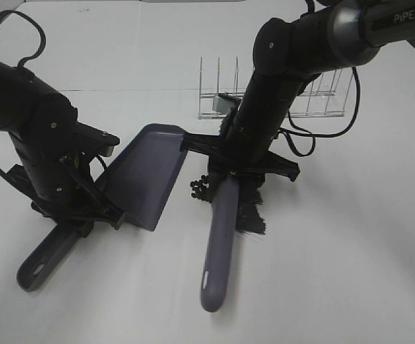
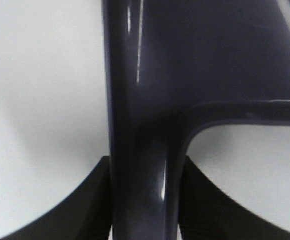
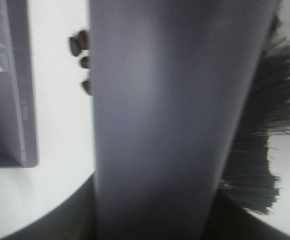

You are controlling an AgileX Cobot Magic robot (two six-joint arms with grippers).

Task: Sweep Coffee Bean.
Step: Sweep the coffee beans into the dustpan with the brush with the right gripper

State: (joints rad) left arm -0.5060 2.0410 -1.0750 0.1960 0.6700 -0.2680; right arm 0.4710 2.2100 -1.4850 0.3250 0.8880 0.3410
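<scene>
A small cluster of dark coffee beans (image 1: 199, 188) lies on the white table between the grey-purple dustpan (image 1: 146, 172) and the brush (image 1: 221, 236). A few beans (image 3: 79, 47) show in the right wrist view beside the brush handle (image 3: 165, 120). My left gripper (image 1: 78, 208) is shut on the dustpan's handle (image 2: 139, 165), with the pan's open edge facing the beans. My right gripper (image 1: 239, 161) is shut on the grey-purple brush near its head. The black bristles (image 1: 251, 211) point away from the beans and the handle lies toward the front. The dustpan edge (image 3: 14, 100) shows close to the beans.
A clear wire rack (image 1: 264, 93) stands at the back, behind my right arm. The white table (image 1: 350, 272) spreads to the front and right.
</scene>
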